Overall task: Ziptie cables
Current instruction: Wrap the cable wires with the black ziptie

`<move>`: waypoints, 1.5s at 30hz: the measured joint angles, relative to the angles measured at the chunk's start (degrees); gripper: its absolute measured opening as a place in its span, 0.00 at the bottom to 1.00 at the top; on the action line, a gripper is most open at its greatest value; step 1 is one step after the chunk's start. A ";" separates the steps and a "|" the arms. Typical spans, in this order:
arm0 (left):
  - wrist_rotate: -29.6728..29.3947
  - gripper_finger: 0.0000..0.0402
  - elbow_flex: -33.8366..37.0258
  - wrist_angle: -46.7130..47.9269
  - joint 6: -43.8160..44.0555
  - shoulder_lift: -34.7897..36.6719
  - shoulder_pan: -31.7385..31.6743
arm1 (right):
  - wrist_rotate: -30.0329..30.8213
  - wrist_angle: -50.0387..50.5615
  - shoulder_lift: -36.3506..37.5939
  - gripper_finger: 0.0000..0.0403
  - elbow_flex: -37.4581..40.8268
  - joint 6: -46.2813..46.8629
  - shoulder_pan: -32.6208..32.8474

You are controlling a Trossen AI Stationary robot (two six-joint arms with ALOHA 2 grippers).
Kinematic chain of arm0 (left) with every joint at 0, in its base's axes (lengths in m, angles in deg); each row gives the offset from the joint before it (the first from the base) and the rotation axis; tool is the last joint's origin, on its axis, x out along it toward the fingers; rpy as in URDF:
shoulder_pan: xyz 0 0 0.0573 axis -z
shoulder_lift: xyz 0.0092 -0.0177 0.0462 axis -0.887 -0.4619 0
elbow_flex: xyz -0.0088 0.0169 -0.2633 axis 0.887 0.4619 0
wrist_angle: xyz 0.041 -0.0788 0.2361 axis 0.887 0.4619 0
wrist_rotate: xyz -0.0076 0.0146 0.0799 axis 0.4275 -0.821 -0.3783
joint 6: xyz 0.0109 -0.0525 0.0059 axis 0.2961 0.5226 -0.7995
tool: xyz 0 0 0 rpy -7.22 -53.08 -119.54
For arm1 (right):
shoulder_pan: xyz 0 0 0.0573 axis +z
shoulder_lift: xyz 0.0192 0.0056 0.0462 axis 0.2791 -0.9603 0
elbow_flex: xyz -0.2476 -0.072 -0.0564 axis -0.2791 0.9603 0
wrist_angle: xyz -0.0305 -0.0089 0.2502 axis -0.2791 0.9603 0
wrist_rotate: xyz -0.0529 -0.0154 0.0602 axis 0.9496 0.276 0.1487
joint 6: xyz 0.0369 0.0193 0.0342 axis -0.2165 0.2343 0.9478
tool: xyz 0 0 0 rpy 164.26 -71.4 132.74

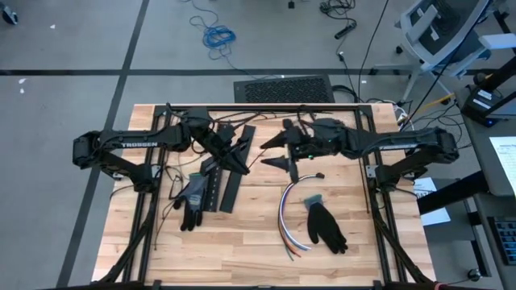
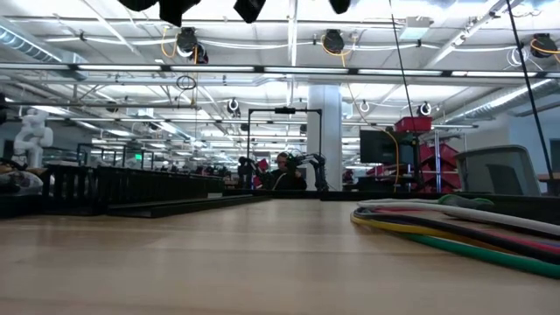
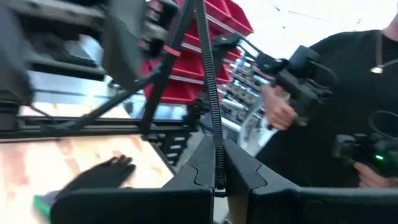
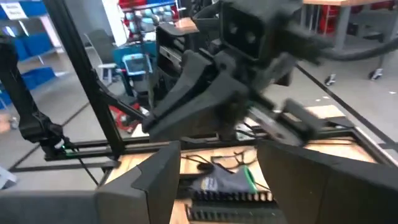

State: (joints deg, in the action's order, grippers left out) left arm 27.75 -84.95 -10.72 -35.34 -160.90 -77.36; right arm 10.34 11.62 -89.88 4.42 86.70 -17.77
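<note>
The cables (image 1: 285, 214) lie in a curved bundle of white, grey, orange and blue wires on the wooden table, right of centre; the low view shows them flat at the right (image 2: 455, 229). My left gripper (image 3: 217, 169) hovers over the table's far middle (image 1: 242, 153), shut on a thin black zip tie (image 3: 210, 87). My right gripper (image 1: 270, 153) faces it from the right, close by, and is open (image 4: 217, 180) with nothing between its fingers. In the right wrist view the left gripper (image 4: 211, 99) looms just ahead. Both grippers are well above and beyond the cables. My left gripper pinches the zip tie between its two fingers, close to one end of the tie (image 3: 218, 177). The fingers lie about level and point toward the table's right side. The ribbed strap (image 3: 205, 56) runs straight out past the fingertips, clear of the table.
One black glove (image 1: 192, 198) lies left of centre beside two black strips, one slotted and one plain. Another glove (image 1: 326, 225) lies just right of the cables. Black frame bars run along the far edge (image 1: 266, 106). A person (image 3: 348, 106) with hand controllers stands beyond the table.
</note>
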 joint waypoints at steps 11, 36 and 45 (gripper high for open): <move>-3.77 0.04 0.00 -0.18 -4.13 0.00 -0.02 | -5.38 -13.66 -4.24 0.52 -0.05 4.34 0.02; -5.54 0.03 0.02 -0.66 -6.95 0.00 -0.06 | -10.68 -15.66 -3.92 0.19 -0.05 4.14 0.04; -7.99 0.03 0.03 -0.65 -6.96 0.02 -0.02 | -10.65 -15.67 -3.89 0.00 -0.05 3.66 -0.02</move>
State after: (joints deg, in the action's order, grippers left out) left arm 19.76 -84.92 -11.36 -42.30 -160.88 -77.38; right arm -0.32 -4.06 -93.77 4.37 90.36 -17.79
